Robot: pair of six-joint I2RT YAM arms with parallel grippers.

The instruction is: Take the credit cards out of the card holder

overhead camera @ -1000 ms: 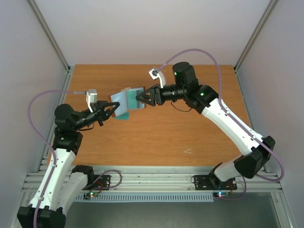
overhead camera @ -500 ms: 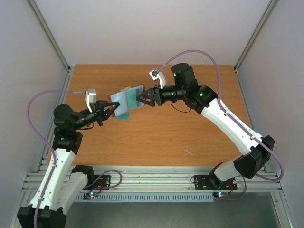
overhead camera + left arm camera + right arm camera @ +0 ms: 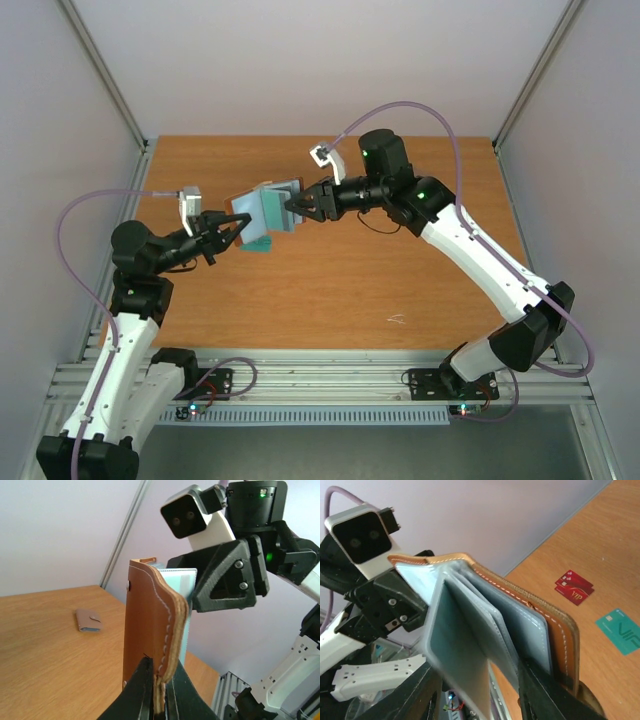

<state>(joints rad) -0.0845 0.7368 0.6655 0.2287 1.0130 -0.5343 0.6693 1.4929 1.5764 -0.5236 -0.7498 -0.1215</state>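
The card holder (image 3: 262, 208) hangs in the air above the desk (image 3: 400, 280), toward 10 o'clock of its centre. It looks like light, floppy leather with slick pale leaves, so a thin stiff card is best pinched by an exposed edge. The left gripper (image 3: 157, 677) is pressed together on the holder's stitched tan edge. The right gripper (image 3: 480, 685), at the holder's 3 o'clock, stands half spread astride the leaves; whether it squeezes them I cannot tell. A teal card (image 3: 620, 630) and two red cards (image 3: 575, 587) lie on the desk.

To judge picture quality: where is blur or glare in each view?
Top external: evenly lit, sharp, no glare. Left wrist: card holder sharp. Right wrist: its nearest pale flap is blurred, while the red cards beyond look clear.
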